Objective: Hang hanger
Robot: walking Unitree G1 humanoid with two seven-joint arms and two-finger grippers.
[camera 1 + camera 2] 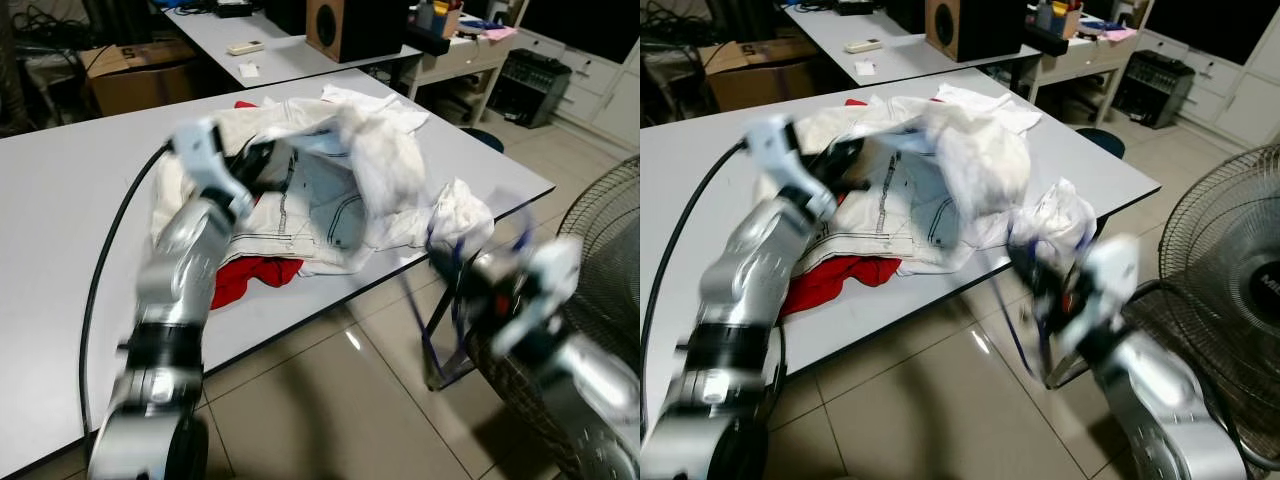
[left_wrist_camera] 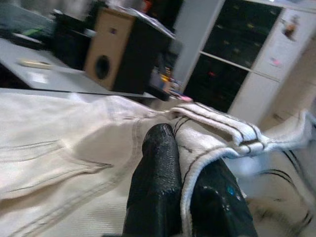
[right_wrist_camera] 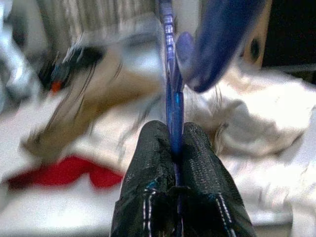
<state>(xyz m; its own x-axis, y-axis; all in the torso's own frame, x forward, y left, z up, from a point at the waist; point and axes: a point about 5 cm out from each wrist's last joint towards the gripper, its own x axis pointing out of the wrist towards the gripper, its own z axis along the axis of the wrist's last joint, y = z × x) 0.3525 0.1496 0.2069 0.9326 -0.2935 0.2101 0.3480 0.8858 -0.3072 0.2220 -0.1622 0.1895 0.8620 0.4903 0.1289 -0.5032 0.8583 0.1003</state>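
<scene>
On the grey bench (image 1: 60, 200) lies a heap of cream-white cloth with dark stitching (image 1: 320, 190), a red cloth (image 1: 250, 278) under its near edge. The left gripper (image 2: 190, 163) sits on the heap, its black fingers (image 2: 155, 187) pinched shut on a fold of the cream-white cloth. The right gripper (image 3: 177, 148) is off the bench's near corner, fingers clamped on a blue plastic hanger (image 3: 173, 98), blurred, just beside the heap.

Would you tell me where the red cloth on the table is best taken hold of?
Grip the red cloth at its exposed bunched edge near the table front, coming from the robot's side. Its rest lies under the white garment, which the left gripper pinches.
</scene>
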